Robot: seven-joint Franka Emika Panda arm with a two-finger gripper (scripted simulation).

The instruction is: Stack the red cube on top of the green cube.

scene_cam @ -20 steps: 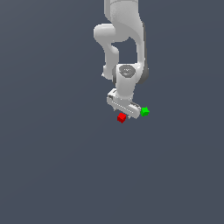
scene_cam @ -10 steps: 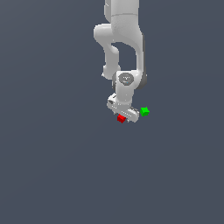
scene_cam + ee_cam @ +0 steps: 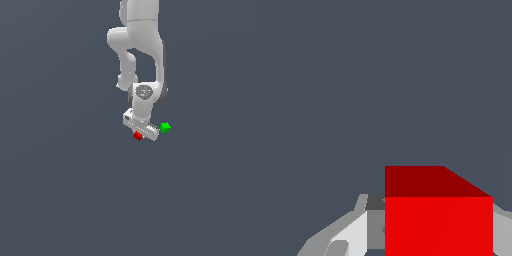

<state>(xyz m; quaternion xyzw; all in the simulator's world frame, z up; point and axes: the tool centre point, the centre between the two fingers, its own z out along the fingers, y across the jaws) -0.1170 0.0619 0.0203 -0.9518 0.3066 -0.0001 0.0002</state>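
The big white arm is reaching down from the top of the exterior view and bending over the plain grey floor, and its wrist is hanging low over the two little blocks. At its end the gripper is sitting right down at the red cube, which is peeking out from under the pale finger bar on the exterior view's left side. From the wrist view the red cube is filling the space between the fingers, with grey-white finger parts showing on both sides of it, so the fingers are bracketing it; whether they are actually pressing on its faces or standing a touch off, I cannot tell. The green cube is resting on the floor just beside the gripper, towards the exterior view's right, apart from the red one and not showing in the wrist view. Judging by looks, the red cube is behaving like a stiff, light block with flat, smooth faces: nothing to crush, but possibly slick, so the sensible hold is squarely across two opposite side faces, near the middle of their height, leaving the underside free to be set down flat on the green cube's top. Being so small, it is leaving little margin for a skewed placement.
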